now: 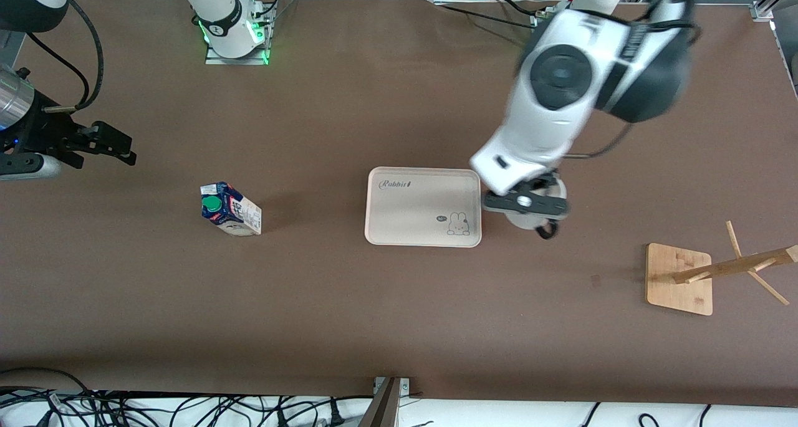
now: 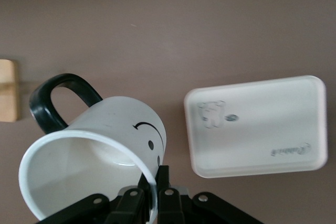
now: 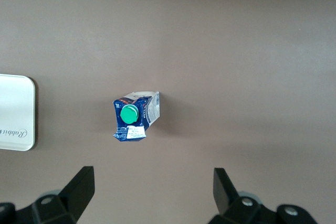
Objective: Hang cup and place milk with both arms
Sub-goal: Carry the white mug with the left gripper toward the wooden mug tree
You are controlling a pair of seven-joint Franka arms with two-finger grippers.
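The white cup (image 2: pixel 100 145) with the black handle and smiley face hangs tilted from my left gripper (image 2: pixel 156 176), which is shut on its rim. In the front view that gripper (image 1: pixel 527 202) holds the cup (image 1: pixel 522 220) over the table, beside the tray's edge toward the left arm's end. The blue and white milk (image 1: pixel 229 209) with its green cap stands on the table toward the right arm's end. My right gripper (image 1: pixel 115 145) is open and empty in the air near that end. In the right wrist view the gripper (image 3: pixel 152 182) looks down on the milk (image 3: pixel 134 119).
A cream tray (image 1: pixel 411 218) with a rabbit print lies at the table's middle; it also shows in the left wrist view (image 2: pixel 262 129). A wooden cup rack (image 1: pixel 679 277) with slanted pegs stands toward the left arm's end. Cables lie along the front edge.
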